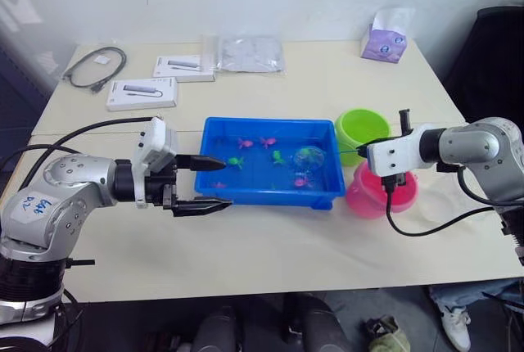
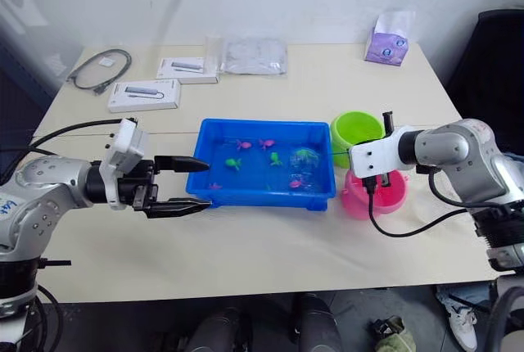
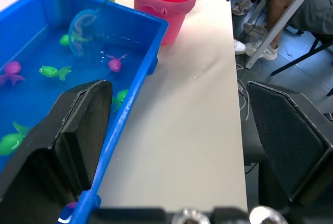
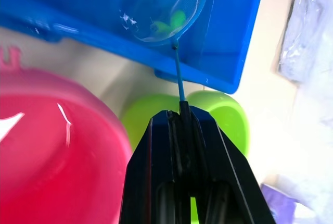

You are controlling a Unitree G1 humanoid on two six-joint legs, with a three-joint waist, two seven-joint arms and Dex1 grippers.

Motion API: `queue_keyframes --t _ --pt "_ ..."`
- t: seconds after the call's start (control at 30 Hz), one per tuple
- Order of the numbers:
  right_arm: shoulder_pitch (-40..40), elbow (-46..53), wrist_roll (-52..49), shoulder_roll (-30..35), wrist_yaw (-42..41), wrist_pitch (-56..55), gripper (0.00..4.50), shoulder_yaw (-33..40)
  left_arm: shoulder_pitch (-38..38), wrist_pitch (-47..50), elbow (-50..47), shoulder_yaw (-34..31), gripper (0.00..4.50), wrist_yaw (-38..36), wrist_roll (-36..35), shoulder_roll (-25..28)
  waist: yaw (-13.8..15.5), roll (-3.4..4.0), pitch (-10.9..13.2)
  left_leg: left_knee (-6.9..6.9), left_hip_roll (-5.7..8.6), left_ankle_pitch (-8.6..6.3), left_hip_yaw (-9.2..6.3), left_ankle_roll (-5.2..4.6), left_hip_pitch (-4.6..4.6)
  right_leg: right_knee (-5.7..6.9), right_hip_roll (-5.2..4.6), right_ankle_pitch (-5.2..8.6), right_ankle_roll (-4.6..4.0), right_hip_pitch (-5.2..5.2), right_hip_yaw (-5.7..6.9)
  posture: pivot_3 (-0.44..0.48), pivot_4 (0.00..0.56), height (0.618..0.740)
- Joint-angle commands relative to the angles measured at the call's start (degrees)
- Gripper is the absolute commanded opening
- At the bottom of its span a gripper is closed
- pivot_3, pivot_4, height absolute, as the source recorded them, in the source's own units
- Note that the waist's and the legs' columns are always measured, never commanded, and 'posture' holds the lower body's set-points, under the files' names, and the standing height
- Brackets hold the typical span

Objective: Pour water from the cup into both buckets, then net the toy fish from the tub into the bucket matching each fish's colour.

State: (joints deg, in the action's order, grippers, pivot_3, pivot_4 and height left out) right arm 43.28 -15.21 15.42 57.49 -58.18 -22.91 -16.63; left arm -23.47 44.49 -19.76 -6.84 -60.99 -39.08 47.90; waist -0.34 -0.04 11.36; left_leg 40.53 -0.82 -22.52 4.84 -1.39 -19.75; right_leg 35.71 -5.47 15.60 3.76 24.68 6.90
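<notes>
Cream tabletop [image 1: 270,245] fills most of the head views, with a pale wall behind it. Near the middle sits the bright blue tub [image 1: 214,135], holding shallow water and the small toy fish: pink ones such as the one near the far wall [image 1: 268,142] and green ones such as the one near the tub's left part [image 1: 236,161]. Just beside the tub's right end stand the two buckets, the lime green bucket [image 1: 361,127] farther from the robot and the pink bucket [image 1: 367,196] nearer, the two close together.

Left gripper [image 1: 205,182] is spread wide at the tub's left end, one black finger reaching over the rim above the water and the other outside the tub's near corner; it holds nothing. Right gripper [image 4: 184,110] hovers above the buckets, its fingers pinched tight on the thin handle of the net [image 4: 171,10]. The handle runs across to the tub, where the blue hoop lies dipped in the water at the right part, with a green fish [image 4: 169,23] showing inside the hoop in the right wrist view.

Along the table's far side lie a coiled grey cable [image 1: 97,67], two flat white boxes [image 1: 142,93], a clear plastic bag [image 1: 248,53] and a purple tissue pack [image 1: 385,41]
</notes>
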Motion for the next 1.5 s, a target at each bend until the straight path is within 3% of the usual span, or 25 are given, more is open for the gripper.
queue_keyframes --t 0.03,0.2,0.53,0.9,1.17,1.5 --pt "0.91 -0.24 0.3 -0.3 -0.93 -3.48 0.0 0.24 -0.04 -0.66 -1.66 -1.1 4.43 0.23 -0.72 0.91 0.06 0.0 0.0 0.0 0.0 0.0 0.0 0.0 0.0 0.0 0.0 0.0 0.0 0.0 0.0 0.0 0.15 0.74" --pt "-0.81 3.56 -4.02 -0.72 -5.38 1.22 0.0 1.78 -0.62 -0.55 -1.35 -0.85 4.43 0.56 -0.81 0.95 0.32 0.0 0.0 0.06 0.01 0.0 -0.03 0.0 -0.02 0.0 -0.03 0.0 0.0 -0.02 0.01 0.0 0.15 0.74" --pt "-7.94 16.26 -13.83 1.44 -14.64 24.82 0.0 5.74 -3.46 0.78 0.97 1.44 4.43 0.99 0.02 0.83 0.42 0.0 0.0 0.11 0.01 0.0 -0.08 -0.01 -0.04 0.07 -0.03 0.0 0.0 -0.03 0.04 0.0 0.15 0.74" --pt "-10.78 20.89 -33.31 0.02 -15.54 68.63 0.0 14.01 -4.78 -1.53 2.7 2.91 4.43 -1.27 -0.61 -0.27 0.59 0.0 0.0 0.16 0.02 0.0 -0.1 -0.01 -0.05 0.1 -0.05 -0.01 0.0 -0.04 0.05 0.0 0.15 0.74" --pt "-17.25 24.23 -43.7 0.9 -8.81 85.0 0.0 28.45 -10.33 -1.2 7.52 4.7 4.43 -3.94 -1.94 -3.77 1.71 0.01 0.0 0.21 0.05 -0.01 -0.12 -0.02 -0.11 0.11 -0.03 -0.01 0.0 -0.02 0.09 0.0 0.15 0.74" --pt "-33.46 36.24 -50.97 3.86 -3.18 99.0 0.0 56.52 -17.52 -4.4 15.82 9.4 4.43 -7.96 1.02 -9.32 2.08 0.02 -0.01 0.49 0.11 -0.01 -0.4 -0.02 -0.47 0.13 0.02 -0.03 0.05 0.04 0.37 0.0 0.15 0.74"
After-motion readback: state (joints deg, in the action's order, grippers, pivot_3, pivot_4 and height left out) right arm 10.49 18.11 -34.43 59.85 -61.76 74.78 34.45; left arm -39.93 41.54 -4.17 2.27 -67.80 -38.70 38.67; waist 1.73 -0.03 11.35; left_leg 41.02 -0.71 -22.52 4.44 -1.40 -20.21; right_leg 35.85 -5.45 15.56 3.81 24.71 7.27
